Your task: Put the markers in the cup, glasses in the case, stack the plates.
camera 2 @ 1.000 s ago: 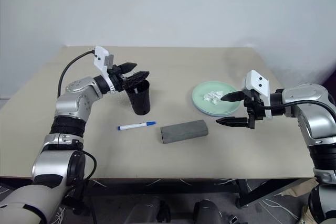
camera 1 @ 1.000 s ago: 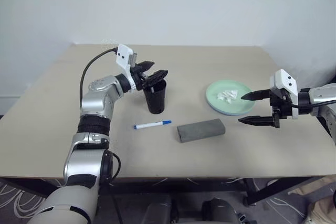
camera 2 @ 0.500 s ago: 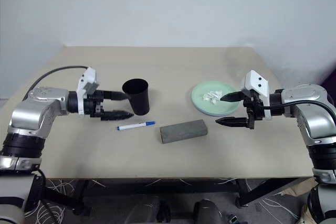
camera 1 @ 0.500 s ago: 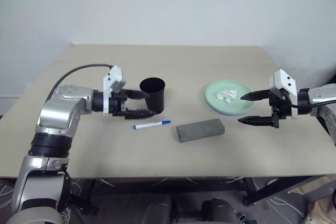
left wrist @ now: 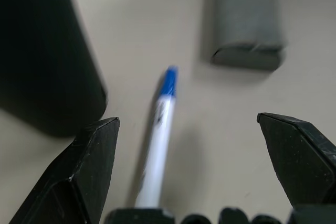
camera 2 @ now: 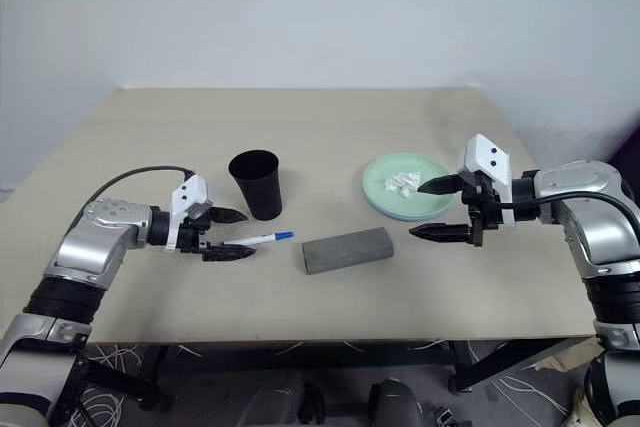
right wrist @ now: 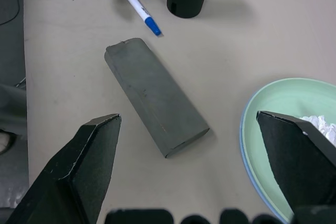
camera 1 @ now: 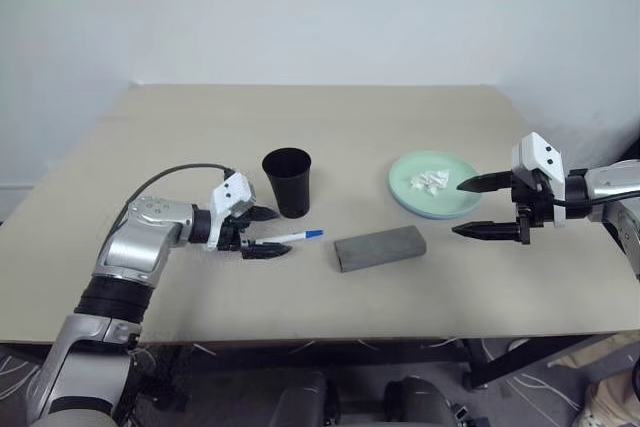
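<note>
A blue-capped marker [camera 1: 292, 237] lies on the table in front of the black cup [camera 1: 288, 182], which stands upright. My left gripper [camera 1: 281, 232] is open and low over the table, one finger on each side of the marker's white end [left wrist: 155, 145], not gripping it. The grey case [camera 1: 380, 248] lies shut to the right of the marker. A mint green plate [camera 1: 450, 203] sits on a light blue plate whose rim [right wrist: 243, 129] shows beneath it. My right gripper [camera 1: 458, 209] hangs open beside the plates, holding nothing. The glasses are out of view.
A small white wad of tissue [camera 1: 432, 181] lies on the green plate. The table's right edge [camera 1: 560, 197] runs just under my right arm. Bare tabletop stretches behind the cup and along the front edge.
My left gripper has come down and back from above the cup's mouth to the table, and now straddles the blue marker. The right arm has not moved.
</note>
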Robot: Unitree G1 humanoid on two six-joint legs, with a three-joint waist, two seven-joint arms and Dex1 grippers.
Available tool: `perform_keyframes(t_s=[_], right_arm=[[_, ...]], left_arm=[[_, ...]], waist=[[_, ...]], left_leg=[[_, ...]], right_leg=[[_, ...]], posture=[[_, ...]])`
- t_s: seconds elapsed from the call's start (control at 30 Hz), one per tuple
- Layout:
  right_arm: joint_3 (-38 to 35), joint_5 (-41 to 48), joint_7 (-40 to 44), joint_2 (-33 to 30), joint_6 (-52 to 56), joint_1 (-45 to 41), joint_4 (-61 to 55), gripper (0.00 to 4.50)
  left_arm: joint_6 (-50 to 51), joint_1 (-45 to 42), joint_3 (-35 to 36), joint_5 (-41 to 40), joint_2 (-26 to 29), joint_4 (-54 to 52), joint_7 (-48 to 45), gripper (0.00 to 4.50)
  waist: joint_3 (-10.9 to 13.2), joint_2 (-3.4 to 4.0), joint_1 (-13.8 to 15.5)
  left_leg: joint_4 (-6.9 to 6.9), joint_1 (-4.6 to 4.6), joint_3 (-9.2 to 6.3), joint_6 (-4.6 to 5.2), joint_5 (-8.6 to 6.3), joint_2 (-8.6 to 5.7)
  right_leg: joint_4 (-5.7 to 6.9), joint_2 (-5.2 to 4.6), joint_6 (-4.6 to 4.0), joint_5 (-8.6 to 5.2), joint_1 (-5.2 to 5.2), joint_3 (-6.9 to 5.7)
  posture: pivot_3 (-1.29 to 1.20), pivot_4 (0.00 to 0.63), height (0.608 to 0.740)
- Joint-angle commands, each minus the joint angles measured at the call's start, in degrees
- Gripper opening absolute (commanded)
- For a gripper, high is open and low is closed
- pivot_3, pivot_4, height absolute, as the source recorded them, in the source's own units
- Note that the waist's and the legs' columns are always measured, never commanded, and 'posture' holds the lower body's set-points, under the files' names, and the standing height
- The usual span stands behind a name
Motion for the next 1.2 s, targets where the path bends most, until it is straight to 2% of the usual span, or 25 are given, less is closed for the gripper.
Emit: perform_keyframes(t_s=[0.03, 0.47, 0.57, 0.83, 1.2], right_arm=[[-1.23, 0.62, -0.16, -0.3, -0.06, -1.22, -1.55, 4.5], [-1.25, 0.66, -0.51, -0.29, -0.05, -0.97, -1.99, 4.5], [-1.29, 0.71, -0.61, -0.29, -0.03, -0.86, -2.11, 4.5], [-1.34, 0.71, -0.7, -0.28, 0.06, -0.83, -2.33, 4.5], [-0.96, 0.42, -0.57, -0.07, -0.28, -1.32, -1.92, 4.5]], left_arm=[[-2.87, -1.55, 0.07, 1.38, -1.15, 2.26, 0.8, 4.47], [-7.27, -3.96, 0.14, 3.34, -5.74, 10.05, 2.47, 4.47], [-7.47, -3.97, 0.08, 3.72, -6.21, 10.61, 2.5, 3.89], [-7.06, -3.23, -0.37, 4.16, -5.99, 9.71, 1.16, 1.22], [-7.5, -1.64, -3.42, 7.55, -2.17, 6.7, -2.25, 1.22]], waist=[[0.0, -0.01, 0.0], [-0.01, -0.02, -0.01], [-0.01, -0.02, -0.01], [-0.01, -0.02, -0.01], [-0.01, -0.02, -0.03]], left_leg=[[0.0, 0.0, 0.0, 0.0, 0.0, 0.0], [0.0, 0.0, 0.03, 0.02, -0.01, 0.01], [0.0, 0.0, 0.03, 0.03, -0.01, 0.01], [0.0, 0.0, 0.02, 0.2, -0.12, 0.02], [0.01, 0.0, 0.04, 0.13, -0.07, 0.03]], right_leg=[[-0.01, -0.02, 0.0, 0.0, 0.01, -0.01], [-0.01, -0.07, -0.03, 0.03, -0.03, -0.07], [-0.01, -0.08, -0.03, 0.03, -0.02, -0.08], [-0.01, -0.08, -0.05, 0.04, -0.02, -0.09], [0.0, -0.07, -0.06, 0.05, -0.03, -0.1]], posture=[[0.0, 0.0, 0.704], [0.0, 0.0, 0.704], [0.0, 0.0, 0.704], [0.0, 0.0, 0.704], [0.0, 0.0, 0.704]])
